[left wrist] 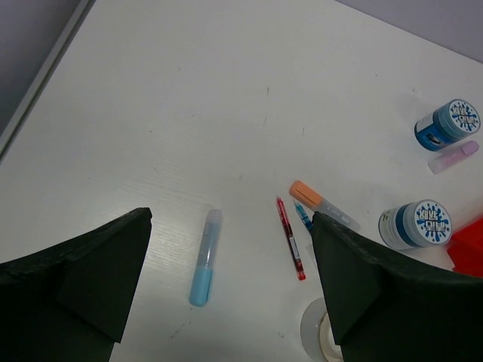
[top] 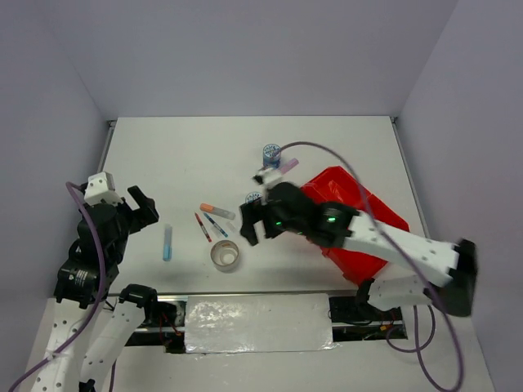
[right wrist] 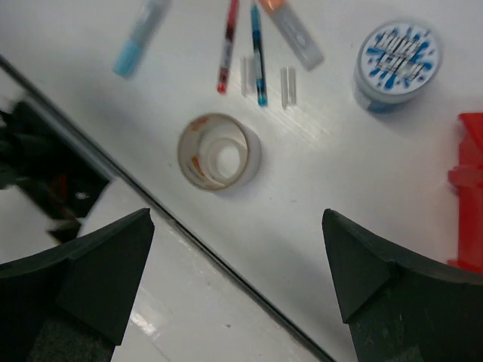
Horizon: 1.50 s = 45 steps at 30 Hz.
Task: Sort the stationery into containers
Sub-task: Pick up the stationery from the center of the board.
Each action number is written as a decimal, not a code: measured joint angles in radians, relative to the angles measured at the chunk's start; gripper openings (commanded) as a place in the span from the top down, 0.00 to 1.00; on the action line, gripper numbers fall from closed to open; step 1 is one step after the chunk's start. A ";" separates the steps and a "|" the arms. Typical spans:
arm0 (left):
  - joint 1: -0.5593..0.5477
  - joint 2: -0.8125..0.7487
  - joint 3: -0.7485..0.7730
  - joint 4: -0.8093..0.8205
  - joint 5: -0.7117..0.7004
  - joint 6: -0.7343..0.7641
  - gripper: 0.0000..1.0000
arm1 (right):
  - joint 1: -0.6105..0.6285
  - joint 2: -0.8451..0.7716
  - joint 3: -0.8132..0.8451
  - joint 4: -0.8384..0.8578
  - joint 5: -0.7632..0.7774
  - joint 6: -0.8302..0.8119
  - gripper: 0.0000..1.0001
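Note:
The red tray lies at the right, partly under my right arm. On the white table are a light blue marker, a red pen, a blue pen, an orange-tipped marker and a clear tape ring. One blue-white jar stands beside a pink stick; the other jar is by the tray. My left gripper hangs open left of the light blue marker. My right gripper is open and empty above the tape ring.
The table's near edge runs just below the tape ring, with a glossy strip between the arm bases. Two small clear caps lie beside the blue pen. Grey walls close the table at the back and sides.

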 measured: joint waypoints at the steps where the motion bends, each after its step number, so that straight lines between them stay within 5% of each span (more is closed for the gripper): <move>1: 0.000 -0.001 0.000 0.000 -0.005 0.000 0.01 | 0.053 0.103 0.027 0.001 0.051 0.013 0.01; 8: 0.000 -0.030 0.000 -0.002 -0.014 0.000 0.01 | 0.198 0.543 0.162 -0.013 0.229 0.069 0.19; 27: -0.001 -0.041 -0.002 -0.002 -0.013 0.000 0.01 | 0.165 0.678 0.238 0.015 0.227 0.079 0.26; 32: -0.004 -0.041 -0.002 -0.001 -0.012 0.000 0.01 | 0.165 0.732 0.215 0.027 0.203 0.083 0.35; 37: -0.007 -0.041 -0.002 -0.001 -0.007 0.000 0.01 | 0.165 0.743 0.199 0.027 0.185 0.097 0.72; 45: -0.008 -0.041 -0.002 0.001 0.006 0.001 0.01 | 0.165 0.708 0.171 0.035 0.181 0.106 0.91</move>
